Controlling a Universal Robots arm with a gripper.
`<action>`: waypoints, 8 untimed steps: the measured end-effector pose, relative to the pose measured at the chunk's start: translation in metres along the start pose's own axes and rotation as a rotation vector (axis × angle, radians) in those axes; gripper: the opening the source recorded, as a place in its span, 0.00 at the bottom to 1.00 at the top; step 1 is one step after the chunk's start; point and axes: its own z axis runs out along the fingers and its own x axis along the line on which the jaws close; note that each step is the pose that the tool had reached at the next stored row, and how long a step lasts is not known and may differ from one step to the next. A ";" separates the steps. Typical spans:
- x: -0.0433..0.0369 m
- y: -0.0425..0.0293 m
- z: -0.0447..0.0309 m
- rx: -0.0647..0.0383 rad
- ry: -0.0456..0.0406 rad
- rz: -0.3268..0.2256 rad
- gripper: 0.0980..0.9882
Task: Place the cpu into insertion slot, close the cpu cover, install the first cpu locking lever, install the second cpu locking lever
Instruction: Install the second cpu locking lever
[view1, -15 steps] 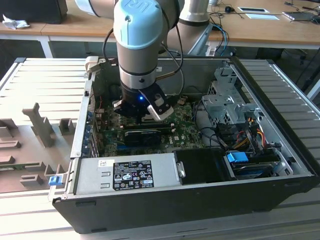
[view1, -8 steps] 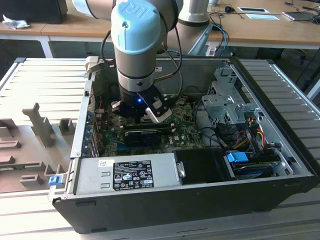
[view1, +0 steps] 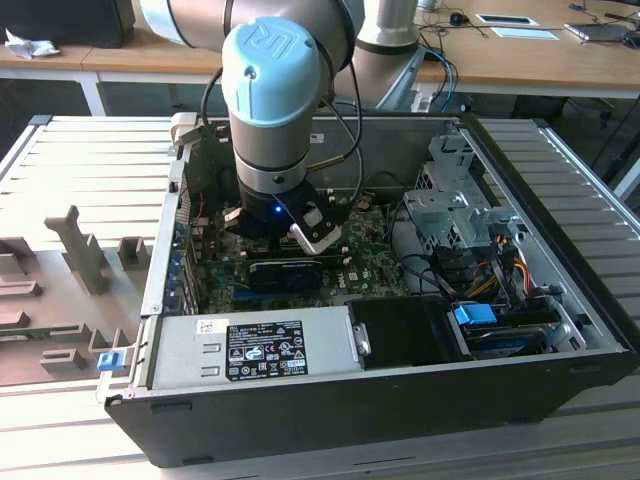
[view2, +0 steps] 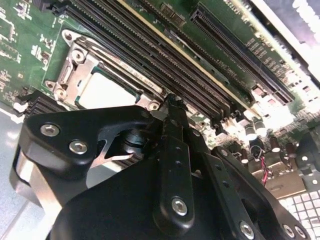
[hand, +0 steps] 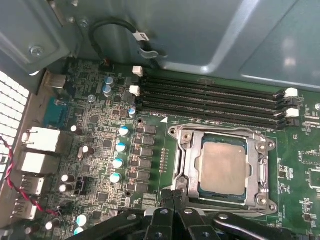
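Exterior view: the arm's wrist (view1: 272, 110) reaches straight down into the open computer case (view1: 560, 330), hiding the socket area of the green board (view1: 370, 262). Both wrist views show the cpu (hand: 223, 165) seated in the insertion slot (hand: 200, 189), with the cpu cover (hand: 261, 170) lying closed around it. The gripper (hand: 173, 196) sits at the socket's near edge; its jaws are clenched together with nothing between them, partly cut off from sight.

Exterior view: high, angled down into the open black computer case (view1: 560, 330). Both wrist views: close (facing downward), sharing the green circuit board (view2: 20, 45) (hand: 295, 165).
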 end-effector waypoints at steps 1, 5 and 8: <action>-0.0001 -0.0002 0.0008 -0.009 -0.0015 0.000 0.01; 0.0003 -0.0014 0.0050 -0.025 -0.0041 0.000 0.01; 0.0010 -0.0016 0.0058 -0.029 -0.0044 0.000 0.01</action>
